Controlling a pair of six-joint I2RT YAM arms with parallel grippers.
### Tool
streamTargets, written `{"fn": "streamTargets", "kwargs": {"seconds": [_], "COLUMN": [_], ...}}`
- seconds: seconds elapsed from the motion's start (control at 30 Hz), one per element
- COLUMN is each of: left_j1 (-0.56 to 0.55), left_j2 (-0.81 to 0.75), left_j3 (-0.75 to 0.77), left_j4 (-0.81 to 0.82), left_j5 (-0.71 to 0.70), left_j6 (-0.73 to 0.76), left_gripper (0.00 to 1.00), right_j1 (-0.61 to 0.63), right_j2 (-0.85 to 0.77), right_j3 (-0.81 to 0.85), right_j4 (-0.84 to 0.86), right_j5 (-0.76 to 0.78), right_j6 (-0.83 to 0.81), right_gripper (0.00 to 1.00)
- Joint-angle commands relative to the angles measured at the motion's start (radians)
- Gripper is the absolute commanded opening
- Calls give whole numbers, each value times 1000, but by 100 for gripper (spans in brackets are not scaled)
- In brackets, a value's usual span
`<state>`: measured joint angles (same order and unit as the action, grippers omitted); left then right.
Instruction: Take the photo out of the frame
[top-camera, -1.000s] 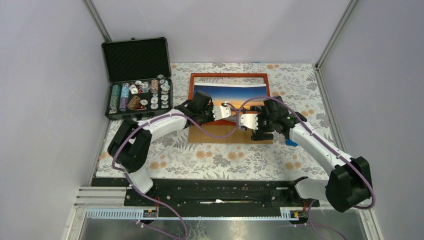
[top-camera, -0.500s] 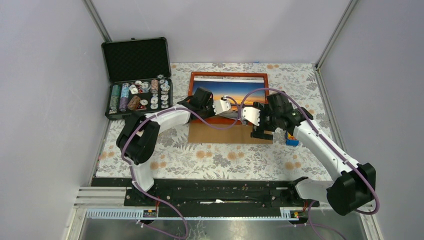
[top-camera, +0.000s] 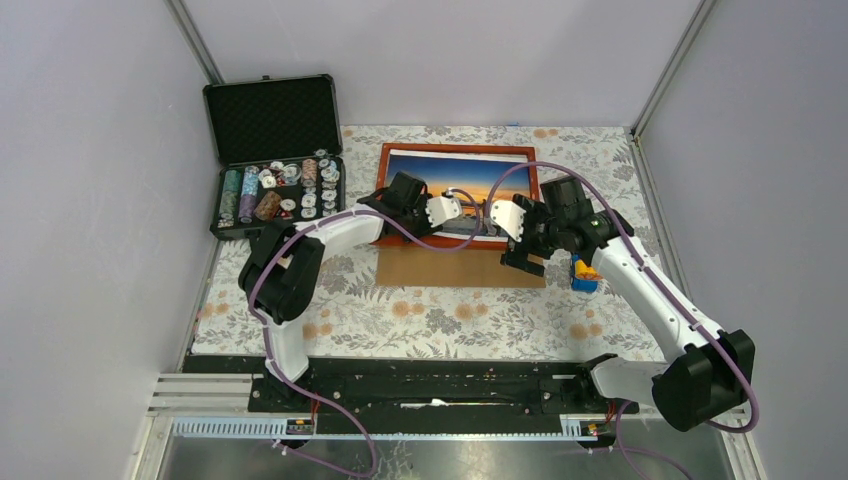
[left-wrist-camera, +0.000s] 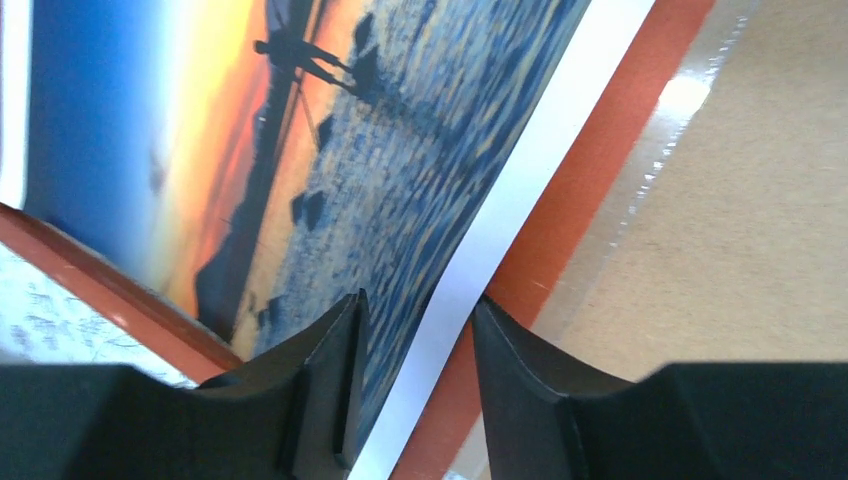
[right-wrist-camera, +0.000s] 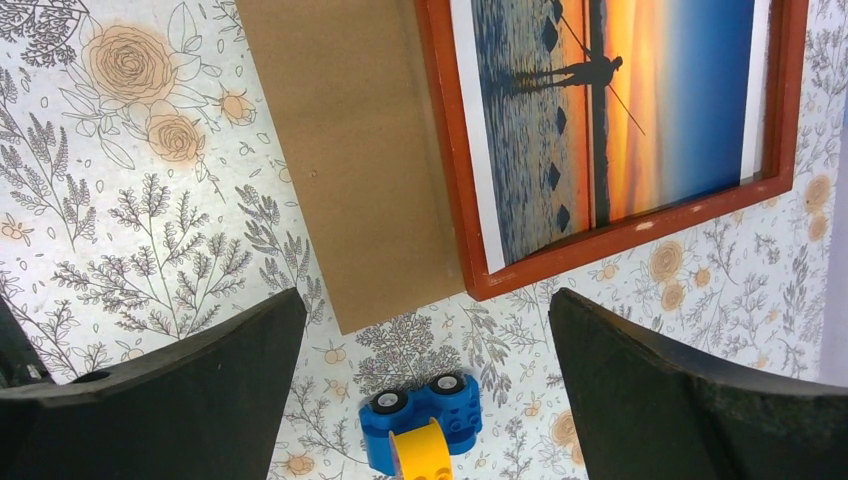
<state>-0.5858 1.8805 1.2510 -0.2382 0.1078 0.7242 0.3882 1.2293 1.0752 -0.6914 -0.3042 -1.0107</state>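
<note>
The photo (top-camera: 470, 185), an orange sunset over blue water with a white border, lies inside the orange-red frame (top-camera: 455, 150) at the table's middle back. My left gripper (top-camera: 460, 210) hovers over the photo's near edge. In the left wrist view its jaws (left-wrist-camera: 415, 310) stand apart, astride the white border of the photo (left-wrist-camera: 400, 150), with the frame's rail (left-wrist-camera: 590, 170) beside it; I see no grip. My right gripper (top-camera: 522, 260) is wide open and empty, above the near right corner of the frame (right-wrist-camera: 445, 150) and the photo (right-wrist-camera: 600, 120).
A plain brown backing board (top-camera: 450, 268) lies against the frame's near side. A blue and yellow toy car (top-camera: 582, 275) sits by the right gripper (right-wrist-camera: 428, 297). An open black case (top-camera: 275, 120) of poker chips stands at the back left.
The left gripper carried the photo away from me, back into the frame, and its jaws have parted. The right arm rose a little, still open.
</note>
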Motion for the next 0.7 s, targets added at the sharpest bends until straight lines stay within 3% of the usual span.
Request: {"fn": "streamTargets", "kwargs": {"seconds": [0.0, 0.2, 0.67], "left_j1": [5, 4, -28], "left_j2": [-43, -57, 138], "left_j3": [71, 117, 279], "left_j4": [-81, -131, -91], "left_j5": [116, 204, 72], "left_j6": [-52, -98, -144], "left_gripper": [51, 58, 58], "right_j1": [-18, -28, -94], "right_j2": [-25, -35, -60], "right_j3": [38, 27, 44], "right_j4": [-12, -10, 3], "right_j5": [-43, -59, -112], "right_j6": [39, 48, 129], "right_gripper": [100, 100, 100]}}
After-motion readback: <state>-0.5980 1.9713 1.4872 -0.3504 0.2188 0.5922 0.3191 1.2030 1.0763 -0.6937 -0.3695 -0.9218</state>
